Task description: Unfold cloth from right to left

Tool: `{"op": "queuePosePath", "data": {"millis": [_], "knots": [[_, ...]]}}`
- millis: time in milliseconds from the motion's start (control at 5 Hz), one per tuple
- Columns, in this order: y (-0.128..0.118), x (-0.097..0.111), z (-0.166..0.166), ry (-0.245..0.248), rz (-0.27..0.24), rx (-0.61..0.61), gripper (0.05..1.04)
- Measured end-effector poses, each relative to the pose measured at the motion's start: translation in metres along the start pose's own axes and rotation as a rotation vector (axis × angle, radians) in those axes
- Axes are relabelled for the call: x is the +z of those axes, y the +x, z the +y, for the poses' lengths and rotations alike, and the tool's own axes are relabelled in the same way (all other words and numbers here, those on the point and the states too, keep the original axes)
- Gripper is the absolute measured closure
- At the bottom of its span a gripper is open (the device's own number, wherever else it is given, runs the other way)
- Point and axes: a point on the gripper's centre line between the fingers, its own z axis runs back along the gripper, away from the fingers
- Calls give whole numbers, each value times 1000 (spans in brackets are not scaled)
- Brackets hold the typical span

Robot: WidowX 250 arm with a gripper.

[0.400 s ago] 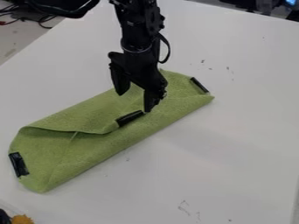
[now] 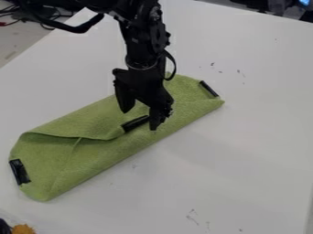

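Observation:
My gripper hangs over the middle of the green cloth, its two fingers spread apart, one on each side of a black tape strip on the cloth's folded flap. The green cloth lies folded into a long shape running from lower left to upper right. Another strip of black tape marks its left end, and one more its upper right end. Whether the fingertips touch the fabric, I cannot tell.
The white table extends around the cloth on all sides. At the bottom left corner sits an orange object beside something black. Cables lie beyond the table's edge at the upper left.
The gripper has come slightly lower and nearer the camera, and its right finger now reaches farther down over the cloth. The cloth has not visibly moved.

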Motion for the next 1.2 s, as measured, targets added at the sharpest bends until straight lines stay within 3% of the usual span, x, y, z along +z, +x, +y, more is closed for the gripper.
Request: {"op": "queuePosePath", "data": {"millis": [400,600,1000,1200], "knots": [[-4,-13,1,-18,-19,7,88],[-4,-16,3,-21,-19,6,148],[-6,-19,2,-36,-8,-6,704],[-7,-21,3,-43,2,-9,920]]}}
